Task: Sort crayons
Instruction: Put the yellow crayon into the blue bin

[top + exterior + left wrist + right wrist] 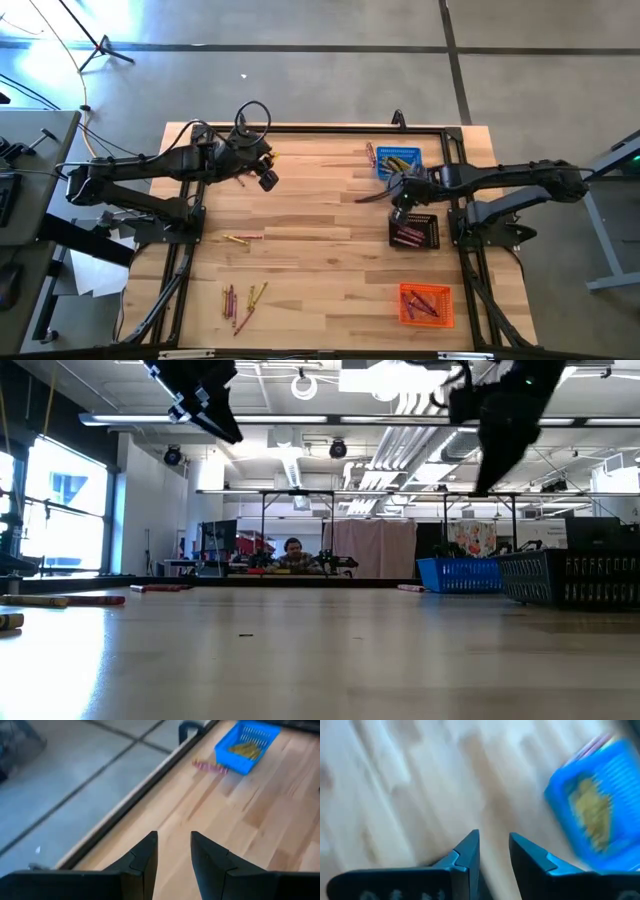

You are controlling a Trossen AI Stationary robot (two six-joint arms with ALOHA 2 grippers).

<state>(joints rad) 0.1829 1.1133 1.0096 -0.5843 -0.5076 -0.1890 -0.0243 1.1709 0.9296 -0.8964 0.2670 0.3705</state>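
Loose crayons lie on the wooden table: a pair at the left middle (242,238), a small bunch near the front left (243,297), a few beside the blue basket (370,153) and one (368,197) near my right gripper. My left gripper (266,180) hangs above the far left of the table, open and empty; its wrist view (174,851) shows bare wood between the fingers. My right gripper (398,192) hangs between the blue and black baskets, open and empty (494,851). In the low view both grippers are well above the tabletop, the left (210,405) and the right (495,440).
A blue basket (398,162) with yellow crayons stands at the far right. A black basket (413,230) with pink and purple crayons stands at the right middle, and an orange basket (426,304) with red crayons at the near right. The middle of the table shows bare wood.
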